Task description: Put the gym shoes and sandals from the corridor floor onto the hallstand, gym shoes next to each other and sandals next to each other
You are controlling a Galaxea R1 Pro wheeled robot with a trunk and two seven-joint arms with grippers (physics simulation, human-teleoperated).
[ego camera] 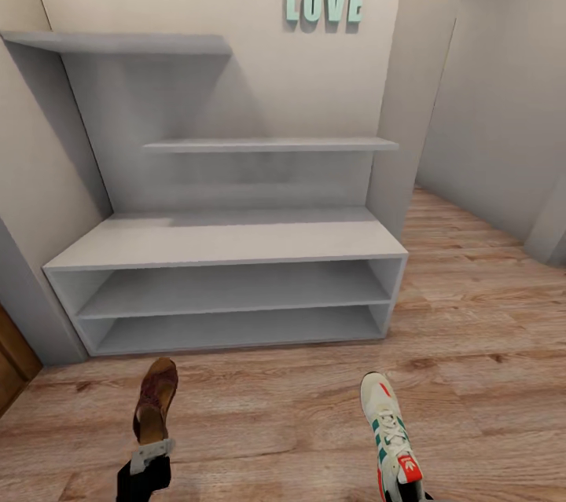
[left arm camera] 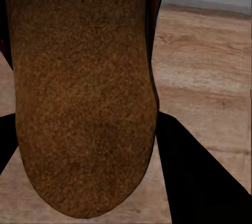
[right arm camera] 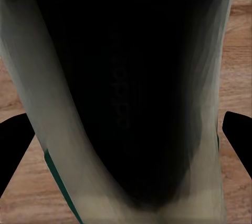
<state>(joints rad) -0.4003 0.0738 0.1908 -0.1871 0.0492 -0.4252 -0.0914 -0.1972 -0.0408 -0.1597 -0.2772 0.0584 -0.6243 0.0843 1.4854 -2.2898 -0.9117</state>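
Right, from the head camera the hallstand (ego camera: 228, 251) stands square ahead against the pale wall, its bench top and both open shelf levels bare, stepped grey wall shelves (ego camera: 271, 144) climbing above it and mint LOVE letters (ego camera: 324, 4) mounted higher up; down at the near edge the left gripper (ego camera: 151, 451) is clamped on the heel of a brown sandal (ego camera: 155, 400), toe aimed toward the rack, held over the corridor floor (ego camera: 472, 329) a little short of the bench; over on the other side the right gripper (ego camera: 405, 486) grips the heel end of a gym shoe (ego camera: 389, 431), white with green stripes and a red heel patch, toe also pointing at the rack, near its right end; a brown door edge (ego camera: 12, 364) peeks in at far left. Left wrist camera now: the sandal's tan insole (left arm camera: 84, 92) looms close, dark fingers (left arm camera: 199, 182) flanking it, wood planks and grey skirting beyond. Right wrist camera: the sneaker's dark opening (right arm camera: 123, 87) with pale sides and a green stripe, black fingertips (right arm camera: 13, 145) either side, floorboards behind
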